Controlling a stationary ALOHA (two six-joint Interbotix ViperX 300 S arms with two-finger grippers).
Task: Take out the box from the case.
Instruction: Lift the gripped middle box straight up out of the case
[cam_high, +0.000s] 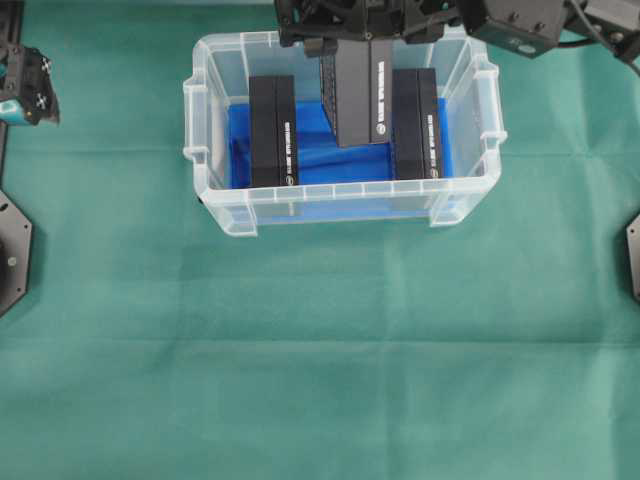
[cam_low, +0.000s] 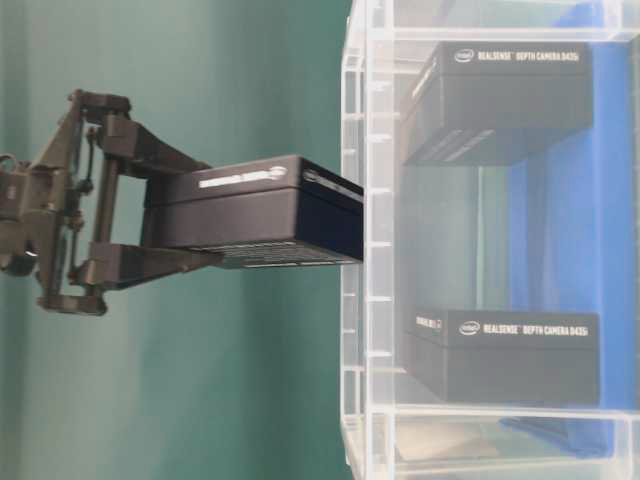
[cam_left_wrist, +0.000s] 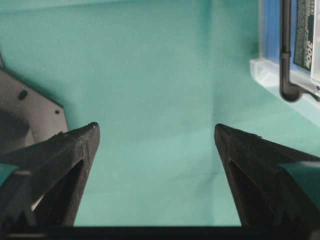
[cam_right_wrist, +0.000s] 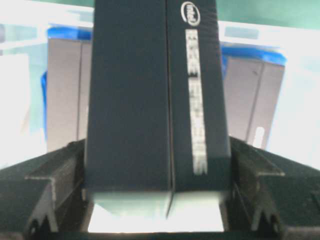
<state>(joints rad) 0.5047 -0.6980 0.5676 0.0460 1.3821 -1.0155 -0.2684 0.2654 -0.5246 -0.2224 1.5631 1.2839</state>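
Overhead exterior view shows the right gripper (cam_high: 357, 42) clamped on the black box (cam_high: 357, 95), its fingers pressed against the two long sides, with the box lifted above the middle of the case (cam_high: 215, 195). Two more black boxes stay down on the blue cloth (cam_high: 312, 160), one left (cam_high: 273, 130) and one right (cam_high: 416, 122) of the raised one. From the table-level view the held box (cam_low: 262, 212) looks to have cleared the rim by very little, its far end level with the case wall (cam_low: 362, 250).

The main risk, as I see it, is that end catching the ribbed rim if the arm moves sideways before it has gained more height; a knock there could twist the box in the fingers or drag the whole case across the green tablecloth (cam_high: 320, 370). The grip is by the smooth sides only, and the right wrist view shows the box (cam_right_wrist: 155, 100) reaching well out beyond the fingertips, so a quick swing could let it slip or tilt. A dropped box would land between the neighbours below.

The left gripper (cam_left_wrist: 156, 145) sits spread wide over bare cloth, holding nothing, beside the case corner (cam_left_wrist: 280, 75) and well out of the way.
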